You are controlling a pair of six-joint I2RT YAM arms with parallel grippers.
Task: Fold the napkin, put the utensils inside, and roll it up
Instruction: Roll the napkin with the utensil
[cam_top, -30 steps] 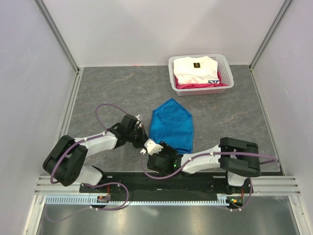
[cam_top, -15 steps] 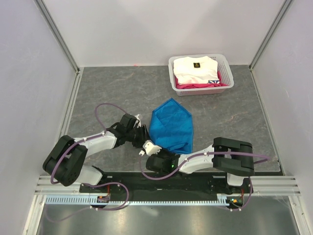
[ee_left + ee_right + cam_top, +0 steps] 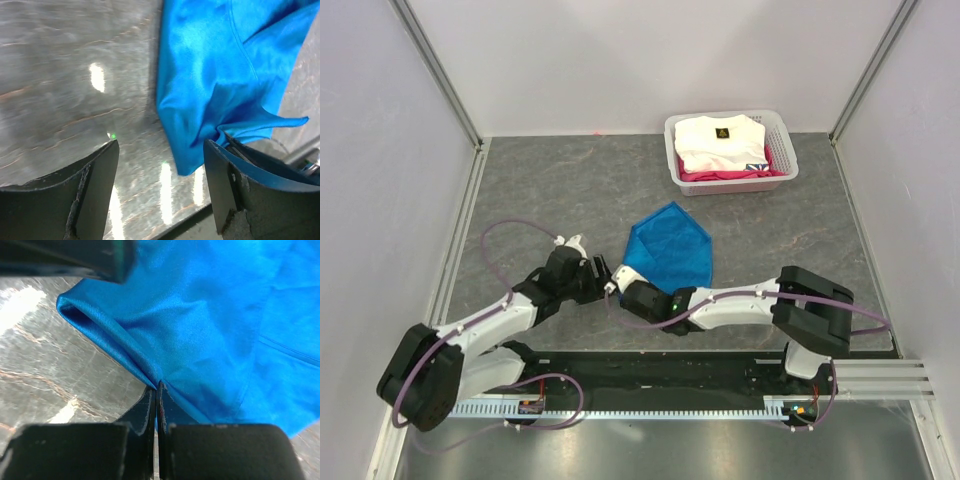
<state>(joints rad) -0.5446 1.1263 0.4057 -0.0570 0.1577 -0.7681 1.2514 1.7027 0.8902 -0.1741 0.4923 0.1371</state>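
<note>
The bright blue napkin (image 3: pixel 670 250) lies folded and rumpled on the grey table. My right gripper (image 3: pixel 620 290) is shut on its near-left corner. In the right wrist view the jaws (image 3: pixel 158 389) meet on a pinched fold of the napkin (image 3: pixel 210 315). My left gripper (image 3: pixel 597 276) hangs open just left of that corner with nothing between its fingers. The left wrist view shows the cloth (image 3: pixel 210 75) ahead and to the right of the open gripper (image 3: pixel 160 150), with bare table between the fingers. The utensils are out of view.
A white basket (image 3: pixel 735 185) with folded white and pink clothes stands at the back right. White walls close in the table on three sides. The black rail with the arm bases runs along the near edge.
My left gripper opened, let go of the napkin and drew back to the left. My right gripper stayed at the near-left corner and shut on it; the napkin's near edge shifted away.
</note>
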